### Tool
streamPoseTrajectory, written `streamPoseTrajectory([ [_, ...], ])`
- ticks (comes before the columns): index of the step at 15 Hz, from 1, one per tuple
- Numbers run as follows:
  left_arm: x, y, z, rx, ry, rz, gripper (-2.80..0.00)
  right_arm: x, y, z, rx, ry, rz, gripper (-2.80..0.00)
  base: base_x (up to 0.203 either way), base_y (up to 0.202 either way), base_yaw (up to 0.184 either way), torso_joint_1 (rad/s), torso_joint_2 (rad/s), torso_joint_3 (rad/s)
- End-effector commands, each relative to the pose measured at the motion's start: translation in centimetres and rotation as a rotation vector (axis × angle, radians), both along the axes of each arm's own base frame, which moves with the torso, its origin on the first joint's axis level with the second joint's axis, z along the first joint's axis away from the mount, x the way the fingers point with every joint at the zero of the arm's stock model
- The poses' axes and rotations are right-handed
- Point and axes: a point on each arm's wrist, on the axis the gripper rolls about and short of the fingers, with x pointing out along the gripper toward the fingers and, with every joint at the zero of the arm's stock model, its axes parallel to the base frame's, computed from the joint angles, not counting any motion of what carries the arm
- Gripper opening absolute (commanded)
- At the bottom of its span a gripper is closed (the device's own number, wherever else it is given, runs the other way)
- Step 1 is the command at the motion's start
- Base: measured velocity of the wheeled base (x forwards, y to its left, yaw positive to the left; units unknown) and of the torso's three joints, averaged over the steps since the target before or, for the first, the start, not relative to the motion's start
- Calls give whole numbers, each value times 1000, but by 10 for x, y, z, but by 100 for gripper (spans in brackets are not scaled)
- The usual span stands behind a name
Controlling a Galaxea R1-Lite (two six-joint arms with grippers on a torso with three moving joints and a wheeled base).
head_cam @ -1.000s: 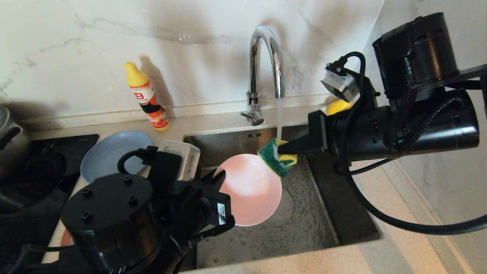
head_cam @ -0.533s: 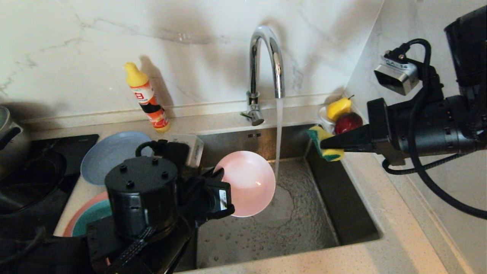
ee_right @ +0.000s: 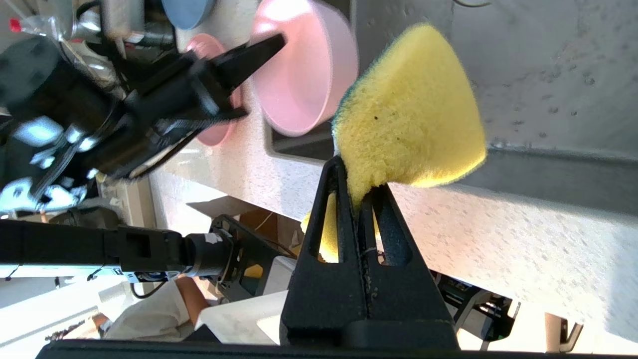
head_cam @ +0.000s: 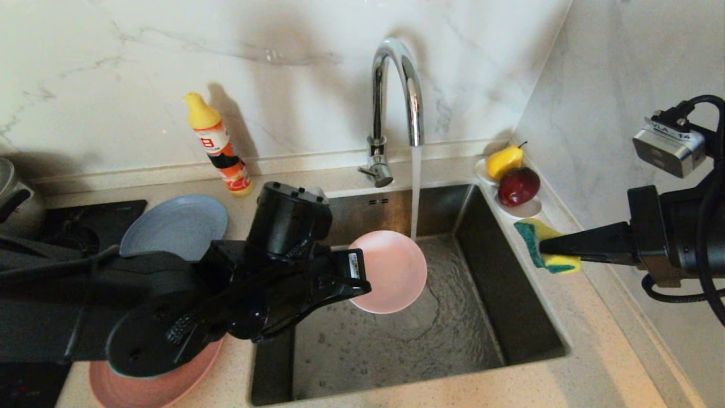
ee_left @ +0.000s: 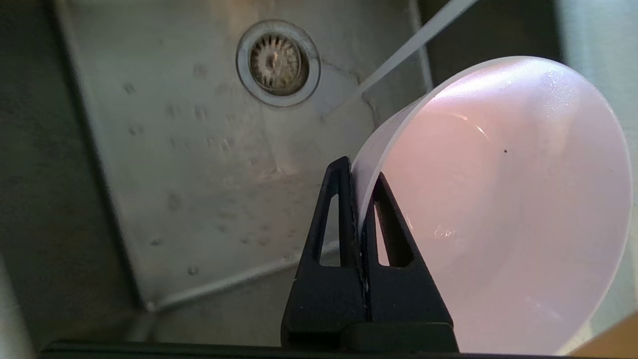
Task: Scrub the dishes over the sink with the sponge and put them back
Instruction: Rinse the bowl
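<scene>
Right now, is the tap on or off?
On. A thin stream of water falls from the faucet spout into the sink, just past the rim of the pale pink bowl, and the sink floor is rippled there.

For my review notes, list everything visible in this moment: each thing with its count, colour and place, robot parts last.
bowl: 1, pale pink, held tilted over the sink near the water stream
sponge: 1, yellow and green, held above the counter right of the sink
sink: 1, steel, centre, wet
tap: 1, chrome, behind the sink, running
plates: blue-grey and salmon-pink, counter left of the sink
bottle: 1, orange with yellow cap, by the wall
fruit dish: 1, white, back right corner, holding a pear and a red fruit
left end effector: shut on the bowl's rim
right end effector: shut on the sponge
</scene>
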Motion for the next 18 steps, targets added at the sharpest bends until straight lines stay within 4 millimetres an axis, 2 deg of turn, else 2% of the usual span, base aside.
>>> streamPoseTrajectory([
  [1, 18, -10, -22, 29, 44, 16, -280, -4, -4, -1, 4, 2, -11, -280, 0, 0, 0, 0, 0, 0],
  [5, 51, -28, -36, 3, 57, 53, -280, -2, -3, -3, 2, 13, -7, -280, 0, 0, 0, 0, 0, 0],
  [7, 62, -36, -35, -12, 40, 55, -280, -2, -4, -7, 1, 22, -6, -280, 0, 0, 0, 0, 0, 0],
  [12, 78, -49, -48, -14, 40, 56, -280, 1, -4, -10, -2, 34, -9, -280, 0, 0, 0, 0, 0, 0],
  [18, 95, -63, -46, -57, 12, 67, -280, 5, -2, -11, 5, 44, 9, -280, 0, 0, 0, 0, 0, 0],
])
